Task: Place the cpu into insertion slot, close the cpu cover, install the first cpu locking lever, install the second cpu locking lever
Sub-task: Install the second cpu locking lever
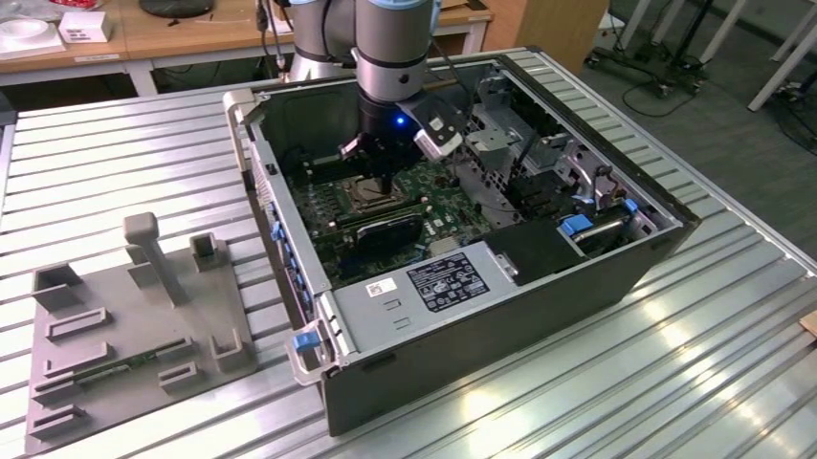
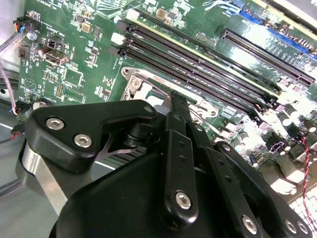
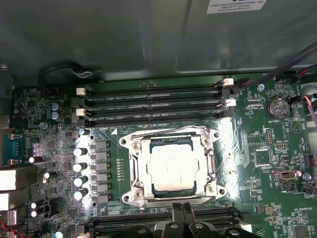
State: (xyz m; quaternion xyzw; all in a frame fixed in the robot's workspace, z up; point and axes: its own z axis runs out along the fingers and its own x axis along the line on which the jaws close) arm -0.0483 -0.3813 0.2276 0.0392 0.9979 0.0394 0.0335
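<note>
White label on the case wall — its print unreadable.

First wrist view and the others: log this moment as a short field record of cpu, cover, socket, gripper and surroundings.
cpu: seated in the insertion slot, grey face up
cpu cover: lying down flat around the cpu, which shows through its window
gripper: low over the motherboard, at the socket's edge; holds nothing that shows
memory slots: long black rows beside the socket
computer case: open on the metal table
grey fixture tray: at the exterior view's left
</note>
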